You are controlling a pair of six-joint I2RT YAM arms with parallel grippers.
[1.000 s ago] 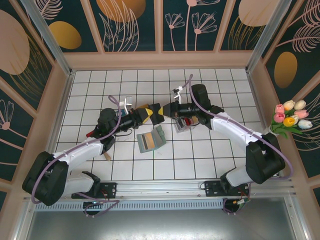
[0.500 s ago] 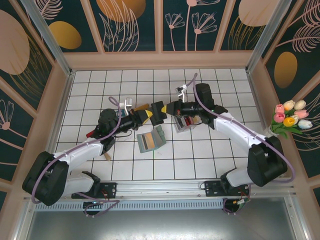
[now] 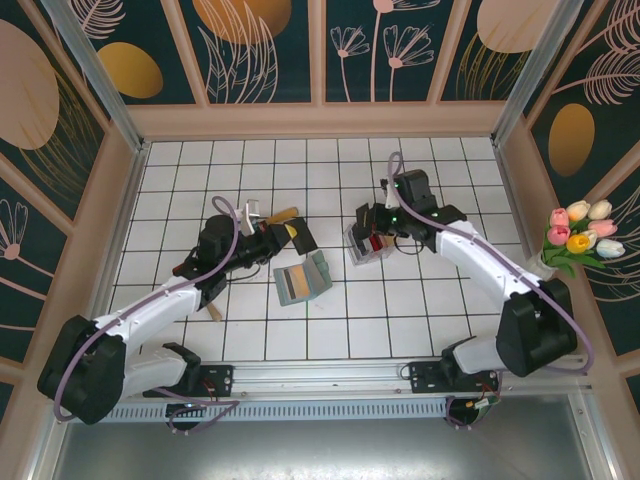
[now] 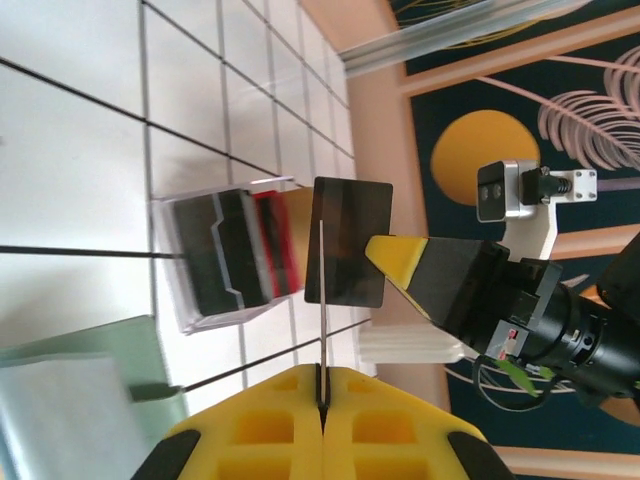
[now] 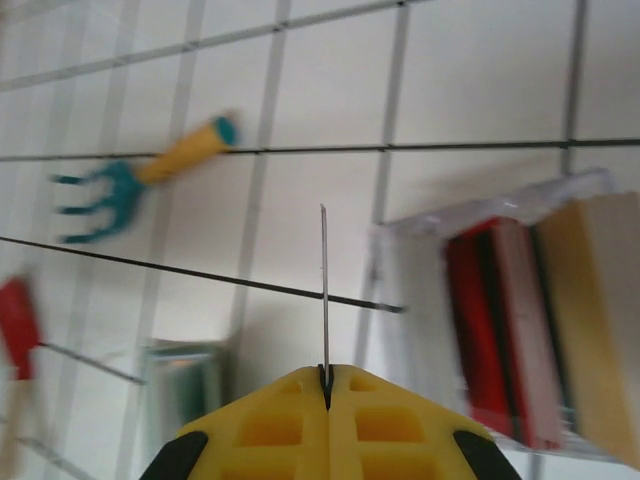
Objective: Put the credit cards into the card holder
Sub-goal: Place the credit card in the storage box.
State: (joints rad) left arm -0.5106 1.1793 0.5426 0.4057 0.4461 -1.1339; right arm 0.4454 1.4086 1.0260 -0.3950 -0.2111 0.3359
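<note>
- Now the holder lies flat between the grippers, with cards already in it.
- Left gripper is clamped on a card near it; right gripper is clamped on a second card, by the case.
- Next probably calls for lining a card edge with the holder's slot.

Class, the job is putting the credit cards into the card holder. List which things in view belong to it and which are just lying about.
Belong to the job: credit cards in the clear case, plus one pinched in the left end effector and one in the right end effector; card holder.
Lying about: garden fork; red-handled tool; tulips.
</note>
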